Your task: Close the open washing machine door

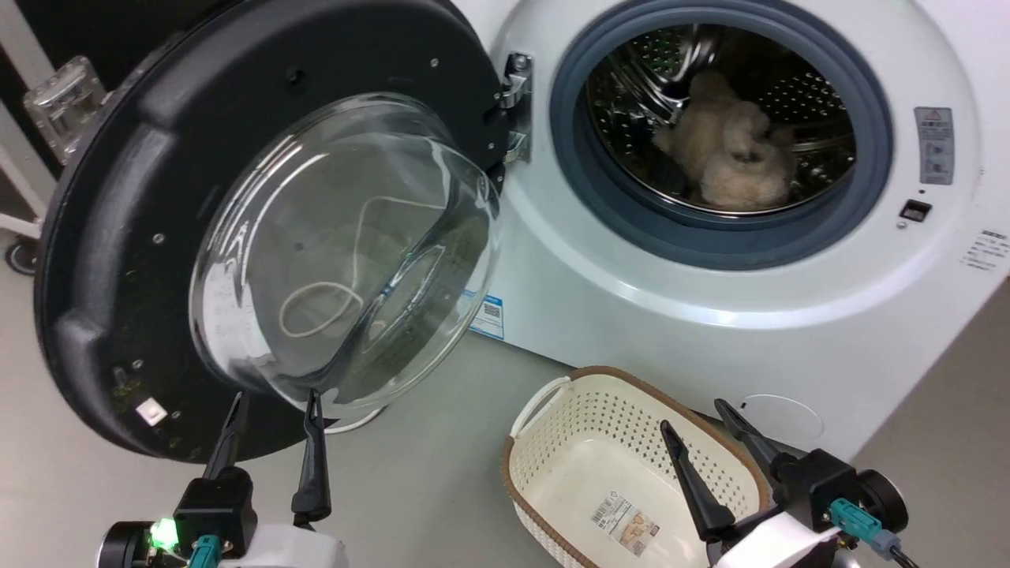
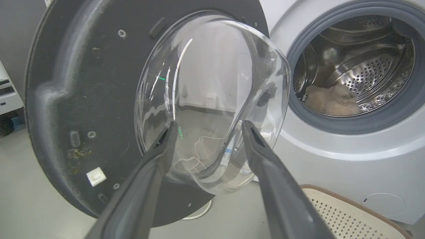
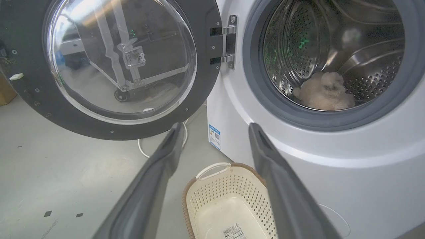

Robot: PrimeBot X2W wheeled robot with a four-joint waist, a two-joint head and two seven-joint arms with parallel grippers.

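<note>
The washing machine door (image 1: pixel 142 237) stands swung wide open to the left, its black inner rim and bulging clear glass bowl (image 1: pixel 347 252) facing me; it hangs on a metal hinge (image 1: pixel 517 102) on the white washer (image 1: pixel 710 315). The same door (image 2: pixel 86 99) (image 3: pixel 199 66) fills the upper left of both wrist views. My left gripper (image 1: pixel 274 410) is open just below the glass bowl, fingertips close to its lower edge, holding nothing. My right gripper (image 1: pixel 698 418) is open above the basket, empty.
A cream perforated laundry basket (image 1: pixel 552 410) sits on the floor before the washer, under my right gripper. The grey-ringed steel drum mouth (image 1: pixel 722 134) holds a beige fluffy item (image 1: pixel 730 158). A white cable (image 3: pixel 142 152) lies on the grey floor under the door.
</note>
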